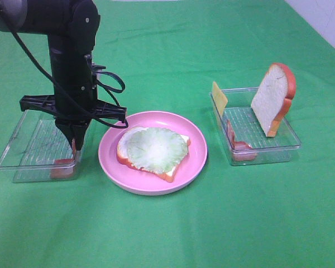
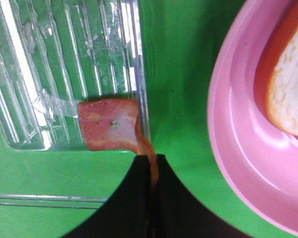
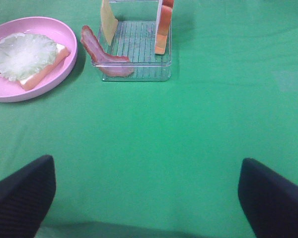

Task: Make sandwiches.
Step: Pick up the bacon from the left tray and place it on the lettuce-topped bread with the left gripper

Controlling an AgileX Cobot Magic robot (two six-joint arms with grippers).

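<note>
Claw [image 3: 146, 168] shut, bacon strip [image 3: 95, 47] against tray [image 3: 139, 77] wall, lettuce [image 3: 22, 54] on plate [image 3: 64, 32]

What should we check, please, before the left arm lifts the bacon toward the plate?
1. Left pincer shut on bacon strip: ok.
2. Grip firm enough, holding only the strip's end: cannot tell.
3. Strip off the left tray: not ok, most of it lies on the tray floor.
4. Lettuce flat on bread slice, ready for bacon: ok.
5. Plate path free of the right pincer, which is open and set back: ok.
</note>
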